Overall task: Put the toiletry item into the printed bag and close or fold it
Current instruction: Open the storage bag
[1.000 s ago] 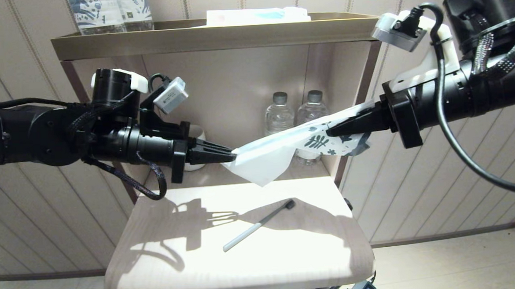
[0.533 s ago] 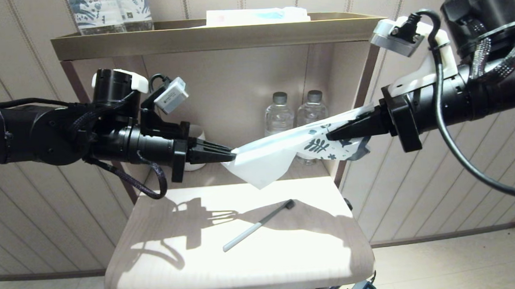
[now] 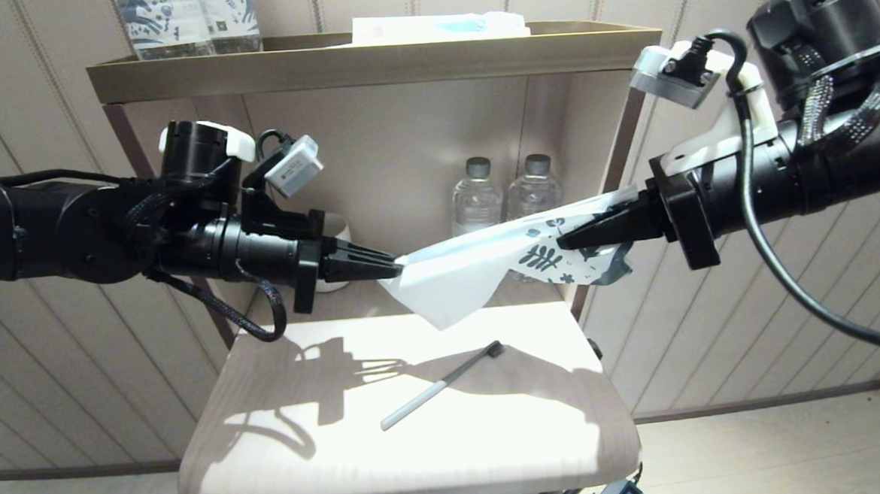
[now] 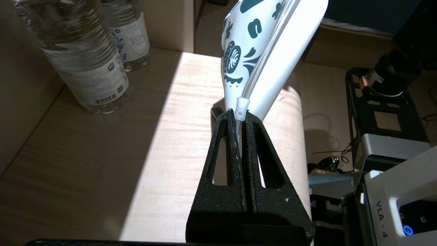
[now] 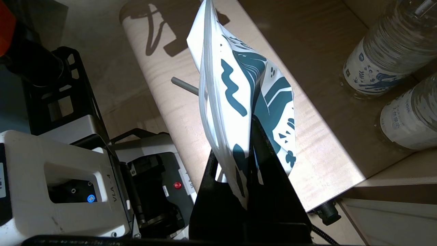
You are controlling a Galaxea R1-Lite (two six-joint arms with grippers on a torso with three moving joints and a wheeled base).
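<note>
- The printed bag (image 3: 478, 264) is covering the lower parts of both water bottles (image 3: 531, 189).
- The picture's top edge is cropping the upright patterned packages (image 3: 187, 19).
- The tabletop (image 3: 330, 448) is running out of view at its near edge.

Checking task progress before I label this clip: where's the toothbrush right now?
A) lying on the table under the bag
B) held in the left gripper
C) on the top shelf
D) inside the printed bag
A: the toothbrush lies bare on the table, while the left gripper and right gripper each pinch one end of the printed bag held above it.
</note>
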